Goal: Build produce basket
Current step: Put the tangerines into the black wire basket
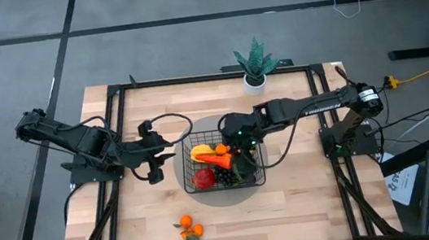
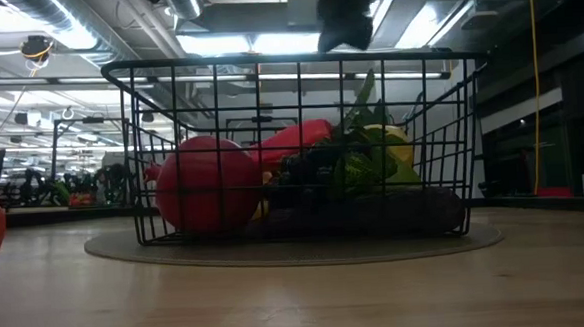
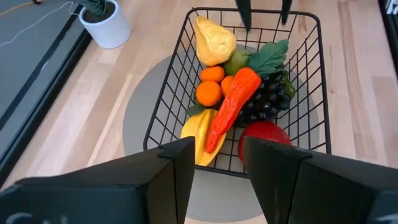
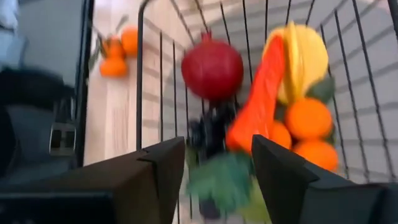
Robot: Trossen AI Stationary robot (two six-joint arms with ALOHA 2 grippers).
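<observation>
The black wire basket [image 1: 185,173] stands on a round grey mat [image 1: 202,127] at mid-table. In it lie an orange carrot [image 3: 233,102], a red apple [image 3: 264,140], black grapes [image 3: 268,99], three oranges [image 3: 210,84], a yellow pear [image 3: 213,42] and a yellow squash [image 3: 198,134]. My left gripper [image 1: 153,154] is open and empty just left of the basket, higher than its wall. My right gripper [image 1: 238,136] is open and empty above the basket's far side; its two fingers [image 3: 244,12] show apart in the left wrist view.
A small cluster of oranges with leaves [image 1: 189,230] lies on the table near the front edge. A white pot with a green plant [image 1: 254,67] stands at the far edge. Bare wood lies to the left and right of the mat.
</observation>
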